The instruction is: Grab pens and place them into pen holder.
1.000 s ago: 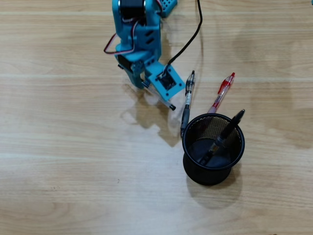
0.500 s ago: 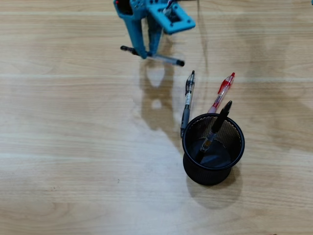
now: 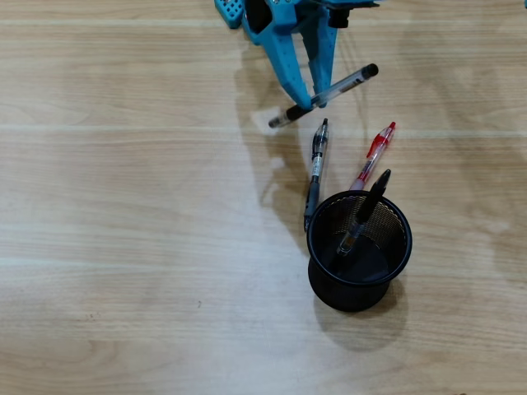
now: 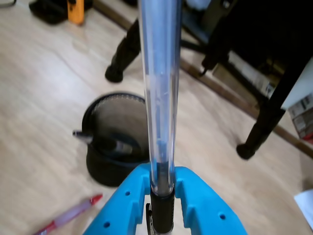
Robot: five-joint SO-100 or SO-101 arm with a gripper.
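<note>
Blue plastic of the arm was cut off at the top edge of the overhead view, so only the hand and its fingers could be seen. A clear pen was clamped crosswise between the fingers, raised above the counter. In the wrist view the barrel hid the middle of the scene. A black pen and a red pen lay on the counter just beside the holder, the red one's lower end hidden behind its rim. Another pen leaned inside the holder.
</note>
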